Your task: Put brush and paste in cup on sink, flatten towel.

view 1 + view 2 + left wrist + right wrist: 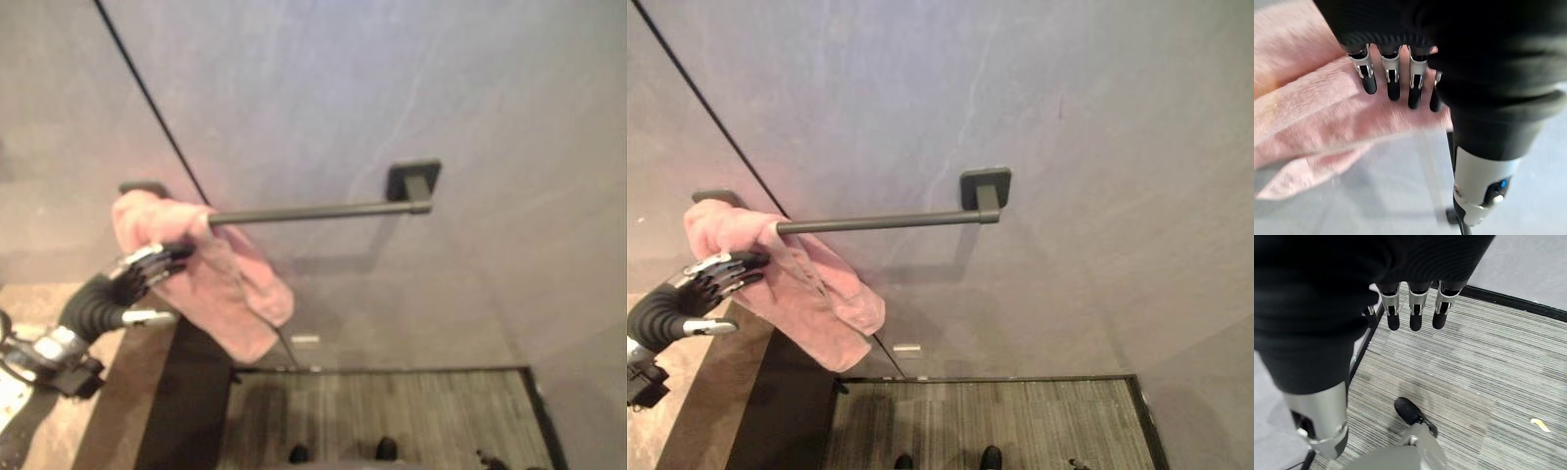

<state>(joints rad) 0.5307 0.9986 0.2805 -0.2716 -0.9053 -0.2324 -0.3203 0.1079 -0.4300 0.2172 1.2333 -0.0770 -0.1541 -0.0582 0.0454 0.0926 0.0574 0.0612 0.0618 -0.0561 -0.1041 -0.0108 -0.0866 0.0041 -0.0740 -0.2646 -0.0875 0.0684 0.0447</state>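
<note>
A pink towel (230, 294) hangs bunched over the left end of a dark horizontal towel bar (313, 211) on the grey wall. My left hand (147, 264) is raised to it from the lower left. Its straight fingers (1393, 81) lie flat on the cloth just below the bar, and its thumb sticks out apart underneath. The towel's lower part droops in a folded lump to the right of the hand. My right hand (1410, 308) hangs over the striped floor, fingers relaxed and holding nothing.
The bar ends at a square wall bracket (412, 179) on the right. A brown counter edge (127, 392) and a dark cabinet side (186, 392) lie below the left hand. Striped grey floor (392, 411) stretches along the wall's foot, with a small pale scrap (1539, 423) on it.
</note>
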